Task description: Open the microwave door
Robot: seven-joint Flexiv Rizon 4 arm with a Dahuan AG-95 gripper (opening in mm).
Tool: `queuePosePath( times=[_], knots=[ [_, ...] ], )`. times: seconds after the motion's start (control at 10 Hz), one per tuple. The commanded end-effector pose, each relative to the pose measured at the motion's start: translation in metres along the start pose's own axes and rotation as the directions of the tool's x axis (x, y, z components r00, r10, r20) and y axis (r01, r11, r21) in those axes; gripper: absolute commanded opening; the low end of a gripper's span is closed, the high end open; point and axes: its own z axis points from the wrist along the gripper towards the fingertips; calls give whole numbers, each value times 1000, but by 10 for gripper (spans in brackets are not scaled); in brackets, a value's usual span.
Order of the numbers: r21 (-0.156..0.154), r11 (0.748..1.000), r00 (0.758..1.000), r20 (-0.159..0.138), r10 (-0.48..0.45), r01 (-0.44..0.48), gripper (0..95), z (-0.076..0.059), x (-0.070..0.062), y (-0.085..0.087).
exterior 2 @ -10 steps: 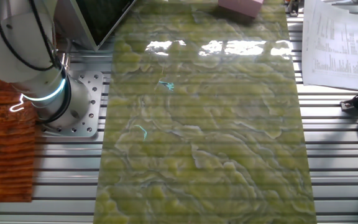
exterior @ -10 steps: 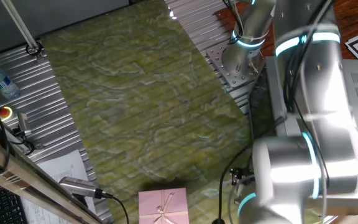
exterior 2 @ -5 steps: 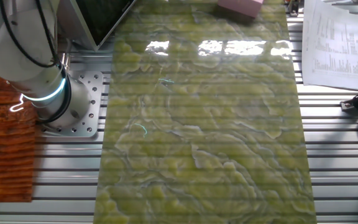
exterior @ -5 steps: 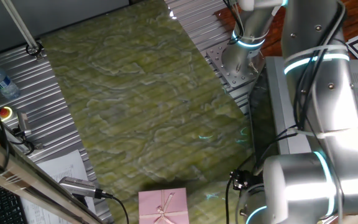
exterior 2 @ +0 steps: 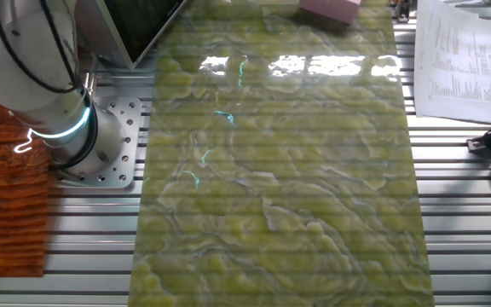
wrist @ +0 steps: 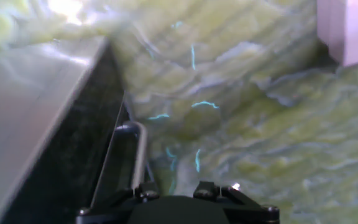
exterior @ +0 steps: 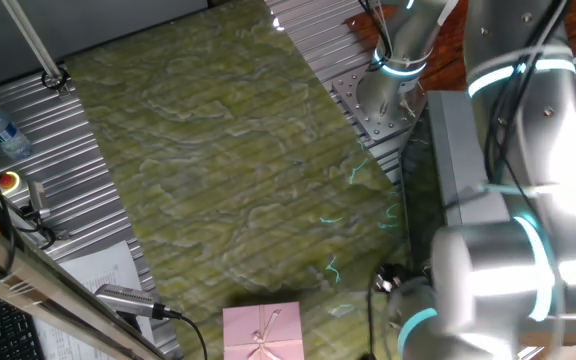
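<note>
Gripper point(wrist: 176, 202) low beside microwave door point(wrist: 73, 162) handle

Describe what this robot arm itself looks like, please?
The arm is built from thick, rounded silver-grey tubes, with glowing turquoise light rings at its joints. Black cables run along the outside. Its round base sits on a metal plate dotted with bolt holes. In the hand view, a dark, rounded part of the gripper shows, with its two black jaws on either side.
</note>
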Motion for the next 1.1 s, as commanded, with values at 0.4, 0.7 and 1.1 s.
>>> queuePosePath(
  times=[0.4, 0.7, 1.1],
  knots=[
    [53, 999, 998, 55, 2, -5, 380, -14, -8, -12],
    [64, 998, 1000, 15, 2, -3, 380, -13, -6, -14],
    [28, 999, 1000, -3, 25, -25, 380, -16, -6, -8]
  ],
)
